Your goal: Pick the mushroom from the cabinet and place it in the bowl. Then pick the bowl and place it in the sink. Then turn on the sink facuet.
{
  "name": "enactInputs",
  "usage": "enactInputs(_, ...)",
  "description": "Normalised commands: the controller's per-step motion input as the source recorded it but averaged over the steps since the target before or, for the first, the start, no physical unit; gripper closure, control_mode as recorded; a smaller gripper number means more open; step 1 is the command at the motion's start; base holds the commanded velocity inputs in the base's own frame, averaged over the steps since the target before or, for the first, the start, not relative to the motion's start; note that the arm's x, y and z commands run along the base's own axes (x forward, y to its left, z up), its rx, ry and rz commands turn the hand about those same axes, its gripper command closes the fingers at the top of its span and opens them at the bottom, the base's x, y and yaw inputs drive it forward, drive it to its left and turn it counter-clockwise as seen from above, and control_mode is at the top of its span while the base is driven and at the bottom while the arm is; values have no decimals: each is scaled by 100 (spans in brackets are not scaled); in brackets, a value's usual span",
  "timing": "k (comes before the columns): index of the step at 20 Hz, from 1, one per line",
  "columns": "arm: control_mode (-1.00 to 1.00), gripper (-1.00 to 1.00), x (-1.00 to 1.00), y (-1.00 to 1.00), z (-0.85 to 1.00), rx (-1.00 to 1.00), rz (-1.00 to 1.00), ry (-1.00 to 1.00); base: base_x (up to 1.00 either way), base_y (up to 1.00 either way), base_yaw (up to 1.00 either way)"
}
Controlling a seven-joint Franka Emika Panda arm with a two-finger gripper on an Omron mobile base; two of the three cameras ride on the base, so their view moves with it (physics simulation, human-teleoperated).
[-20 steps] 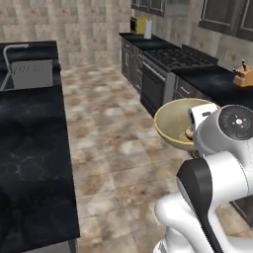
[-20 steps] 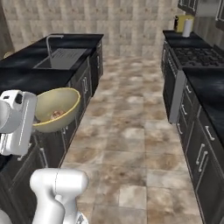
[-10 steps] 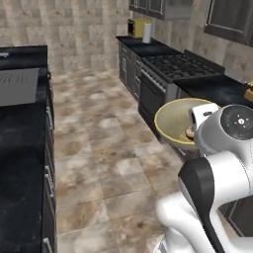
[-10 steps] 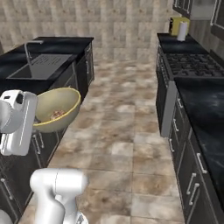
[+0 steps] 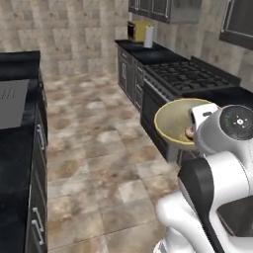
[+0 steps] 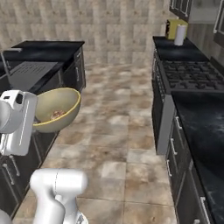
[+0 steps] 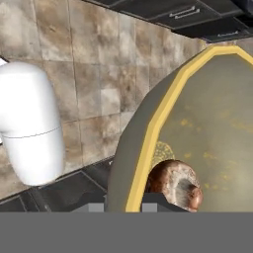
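My gripper [image 7: 132, 202] is shut on the rim of the pale yellow-tan bowl [image 7: 212, 123], one finger inside and one outside. The bowl [image 5: 174, 123] hangs tilted in the air in front of my arm, above the floor of the aisle. The reddish-brown mushroom [image 7: 175, 184] lies inside it, low against the wall near the gripped rim, and shows as a small lump [image 5: 189, 132] [image 6: 57, 115]. The sink's ribbed drainboard [image 6: 30, 70] lies on the left counter, with the faucet pipe [image 6: 5, 57] at the picture's edge. Cabinets are in view.
Black counters run along both sides of the tiled aisle [image 6: 118, 113]. A gas stove [image 5: 190, 76] sits in the right counter, with a yellow appliance [image 5: 136, 30] and a paper roll [image 5: 148, 35] at its far end. Drawer fronts with bar handles [image 6: 174, 146] line the right side.
The whole picture has shifted, so the base has moved: the left counter and sink have slid toward the left edge. The bowl with the mushroom stays in my grip as before.
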Motion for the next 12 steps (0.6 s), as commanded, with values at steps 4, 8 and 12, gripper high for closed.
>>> enactInputs(4, 100, 100, 0, 0, 0, 0, 0, 0, 100, -38, -1)
enactInputs(8, 100, 100, 0, 0, 0, 0, 0, 0, 100, -57, 8)
enactInputs(12, 100, 100, 0, 0, 0, 0, 0, 0, 100, -66, 25)
